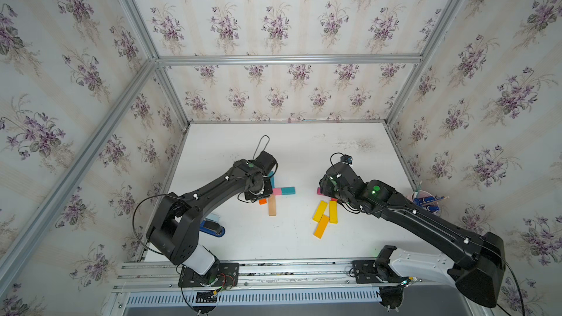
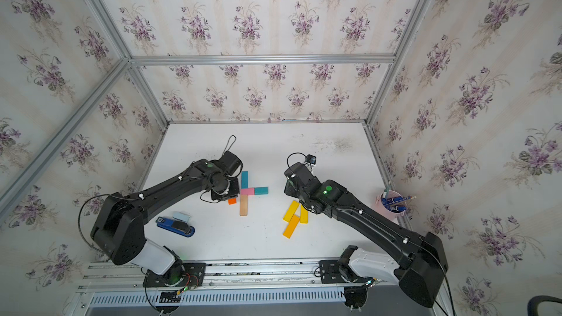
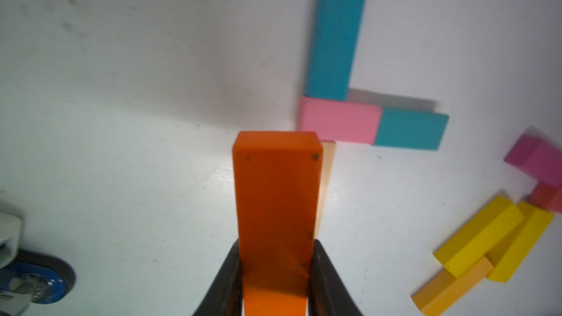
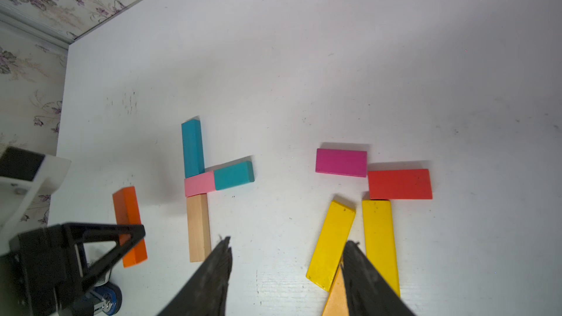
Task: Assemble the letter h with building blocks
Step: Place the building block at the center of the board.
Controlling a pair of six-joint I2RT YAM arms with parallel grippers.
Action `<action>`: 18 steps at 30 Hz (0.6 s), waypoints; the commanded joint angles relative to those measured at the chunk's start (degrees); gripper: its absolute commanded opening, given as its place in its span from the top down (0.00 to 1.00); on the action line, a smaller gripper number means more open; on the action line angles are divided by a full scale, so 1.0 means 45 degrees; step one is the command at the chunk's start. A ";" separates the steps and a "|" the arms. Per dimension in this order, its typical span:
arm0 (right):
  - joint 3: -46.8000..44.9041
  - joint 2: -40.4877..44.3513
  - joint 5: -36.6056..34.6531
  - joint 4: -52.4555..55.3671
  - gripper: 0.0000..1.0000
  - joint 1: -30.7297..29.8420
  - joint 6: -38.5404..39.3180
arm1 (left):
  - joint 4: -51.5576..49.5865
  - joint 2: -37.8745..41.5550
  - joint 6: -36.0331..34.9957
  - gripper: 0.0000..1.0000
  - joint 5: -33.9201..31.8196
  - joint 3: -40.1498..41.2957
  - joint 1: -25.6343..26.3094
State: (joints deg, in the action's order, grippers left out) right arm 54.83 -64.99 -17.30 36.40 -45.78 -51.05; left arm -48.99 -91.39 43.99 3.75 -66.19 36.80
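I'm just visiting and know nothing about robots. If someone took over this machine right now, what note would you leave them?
Left gripper: shut on the orange block, beside the tan block.
Right gripper: open, empty, by the yellow blocks.
Done: long teal block, pink block and tan block lie end to end as the stem; the short teal block sticks out sideways from the pink block.
Left: the h's short leg, down from the short teal block.
Spare: magenta block, red block, the yellow blocks, a light orange block.
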 commanded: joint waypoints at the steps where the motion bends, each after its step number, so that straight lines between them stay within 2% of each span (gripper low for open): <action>1: -0.0158 0.0501 -0.0036 0.0830 0.40 0.0491 0.0055 | -0.0048 -0.0857 0.0704 0.88 0.0443 -0.0707 0.1350; 5: -0.0641 0.1018 0.0155 0.0924 0.41 0.0846 -0.0022 | 0.0241 -0.2414 0.0886 0.88 0.0468 -0.1817 0.2725; 8: -0.1075 0.1001 0.0497 0.0643 0.42 0.0834 -0.0155 | 0.0499 -0.3574 0.0942 0.87 0.0863 -0.2236 0.3137; 9: -0.1215 0.0918 0.0620 0.0534 0.42 0.0834 -0.0224 | 0.0619 -0.3852 0.0993 0.84 0.0948 -0.2268 0.3216; 10: -0.1363 0.0828 0.0736 0.0415 0.42 0.0811 -0.0267 | 0.0741 -0.4032 0.1013 0.76 0.1021 -0.2273 0.3257; 11: -0.1501 0.0691 0.0845 0.0296 0.42 0.0748 -0.0325 | 0.0799 -0.4183 0.1091 0.61 0.1042 -0.2244 0.3278; 12: -0.1567 0.0542 0.0812 0.0235 0.41 0.0621 -0.0391 | 0.0865 -0.4268 0.1115 0.50 0.1060 -0.2226 0.3288; 14: -0.1617 0.0209 0.0744 0.0197 0.41 0.0404 -0.0520 | 0.0955 -0.4245 0.1140 0.36 0.1083 -0.2196 0.3288; 18: -0.1635 -0.0170 0.0778 -0.0134 0.39 0.0033 -0.0845 | 0.0959 -0.3465 0.1109 0.24 0.1016 -0.2071 0.3304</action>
State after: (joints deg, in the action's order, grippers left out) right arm 47.44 -65.08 -13.69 37.47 -45.04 -53.06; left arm -44.97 -108.99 48.73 8.36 -75.66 51.57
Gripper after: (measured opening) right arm 0.609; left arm 0.749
